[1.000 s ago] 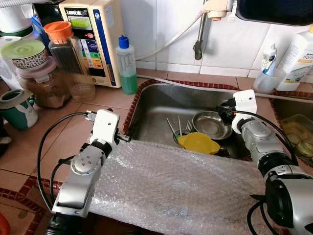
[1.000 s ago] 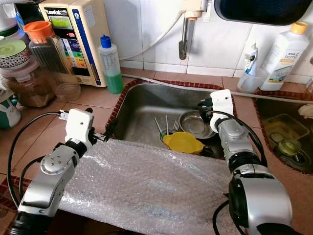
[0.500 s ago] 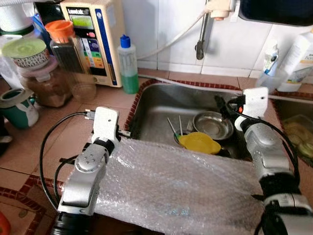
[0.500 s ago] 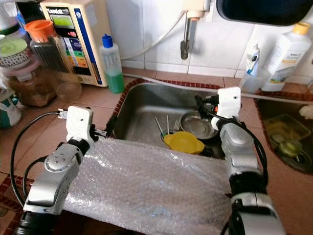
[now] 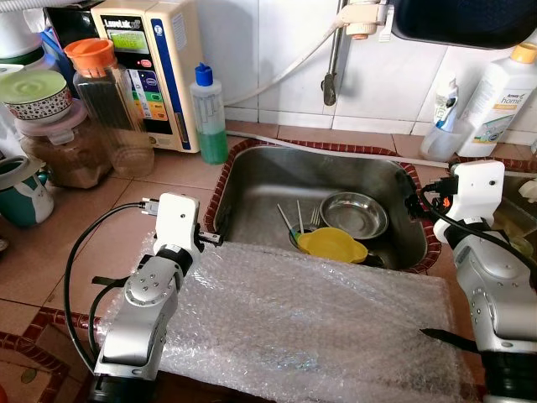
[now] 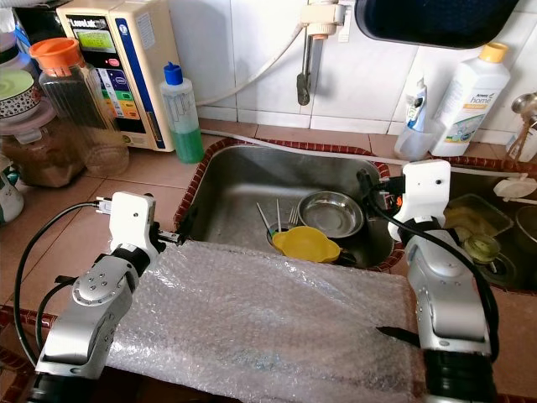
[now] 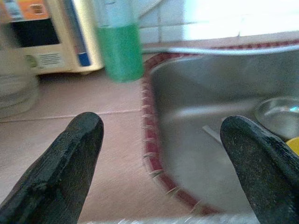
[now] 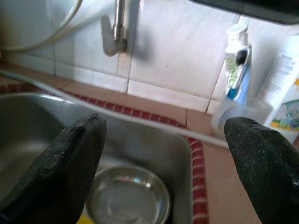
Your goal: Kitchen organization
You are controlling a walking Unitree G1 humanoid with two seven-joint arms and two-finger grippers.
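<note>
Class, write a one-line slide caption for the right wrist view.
Open right tool above a sink holding a steel bowl.

The sink (image 5: 277, 180) is dull brushed steel; a shinier steel bowl (image 5: 353, 214) lies in it, with a glossy yellow plastic bowl (image 5: 332, 245) at its 7 o'clock. Clear bubble wrap (image 5: 302, 323) looks crinkled. The counter (image 5: 75, 243) is smooth matt tile.

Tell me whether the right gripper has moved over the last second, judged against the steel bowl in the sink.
Yes. The right gripper was over the steel bowl; now it has drawn back toward the robot's right, over the sink's right rim, fingers open.
</note>
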